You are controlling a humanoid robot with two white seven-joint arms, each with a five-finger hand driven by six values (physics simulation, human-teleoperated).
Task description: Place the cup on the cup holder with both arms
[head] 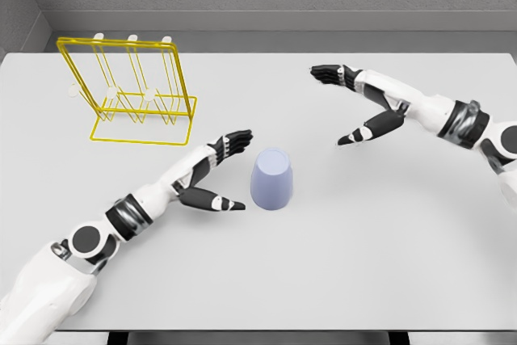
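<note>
A pale lavender cup (271, 178) stands upside down near the middle of the white table (380, 248). My left hand (229, 171) is just left of the cup, fingers spread open, thumb low near its base and fingers reaching past its top, not touching it. A yellow wire cup holder (129, 90) with white-tipped pegs stands at the far left of the table. My right hand (343, 107) hovers open to the right of the cup, well apart from it, holding nothing.
A grey wall runs behind the table's far edge. The table's front edge lies close to my body at the bottom of the view.
</note>
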